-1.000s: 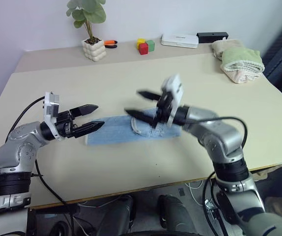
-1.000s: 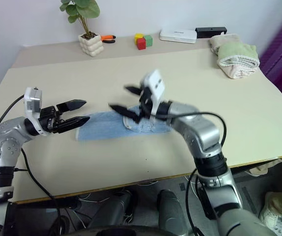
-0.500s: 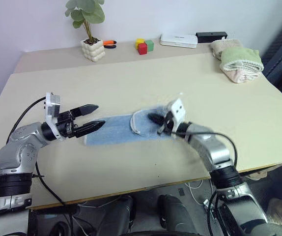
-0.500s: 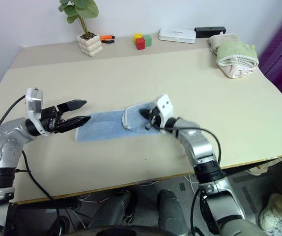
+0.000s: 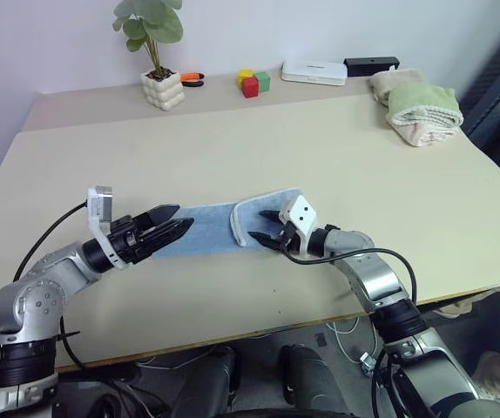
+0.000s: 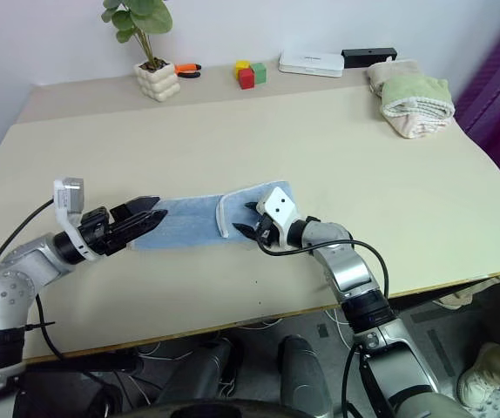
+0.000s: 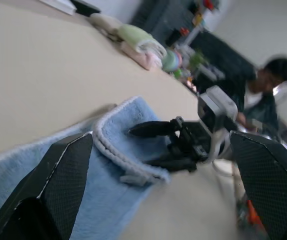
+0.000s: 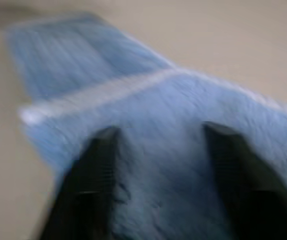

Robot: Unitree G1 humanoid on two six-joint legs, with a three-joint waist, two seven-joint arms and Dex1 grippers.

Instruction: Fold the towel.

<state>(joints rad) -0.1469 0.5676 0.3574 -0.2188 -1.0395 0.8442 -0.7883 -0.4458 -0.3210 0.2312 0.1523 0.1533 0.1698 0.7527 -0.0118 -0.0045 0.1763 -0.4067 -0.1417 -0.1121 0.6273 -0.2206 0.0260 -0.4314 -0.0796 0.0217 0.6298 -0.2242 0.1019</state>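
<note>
- Near the table's (image 5: 76,139) front edge, the towel (image 5: 211,228) lies as a long blue strip between my two arms, its right end already turned back over itself, pale border showing as a curved lip.
- I judge the fold partly done: one end is laid over, and the left stretch is still single and flat (a further fold looks needed).
- My right gripper (image 5: 265,228) sits low on that folded end, fingers apart, holding nothing that I can make out.
- My left gripper (image 5: 173,231) is spread wide, tips at the strip's left end.
- A second ago the right gripper was raised over the towel; it has since dropped onto it, and the left has edged in closer.
</note>
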